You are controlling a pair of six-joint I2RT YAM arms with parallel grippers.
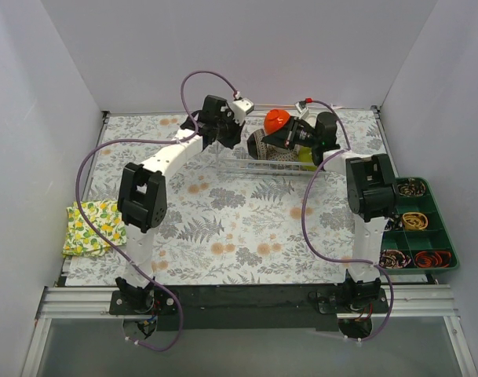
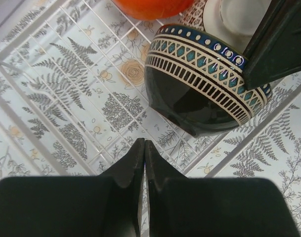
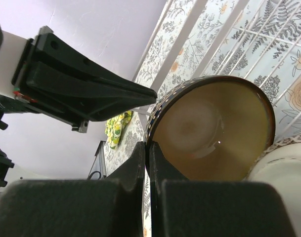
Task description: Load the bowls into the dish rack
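Rim of the dark patterned bowl is pinched by the right gripper over the dish rack, at twelve o'clock on the table. Empty, fingers pressed together, the left gripper hangs beside. I would seat the bowl firmly in a slot before letting go.

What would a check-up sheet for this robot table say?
Surface: table covered by a fern-and-flower print.
Job's things: dish rack at the far side; dark patterned bowl tilted in it; orange bowl and lime-green bowl close by.
Clutter: lemon-print cloth on the left; green tray of small loops on the right.
Grippers: left gripper shut on nothing; right gripper shut, tips at the dark bowl's rim.
Cables: purple cables hang in loops.
Surroundings: plain white walls.
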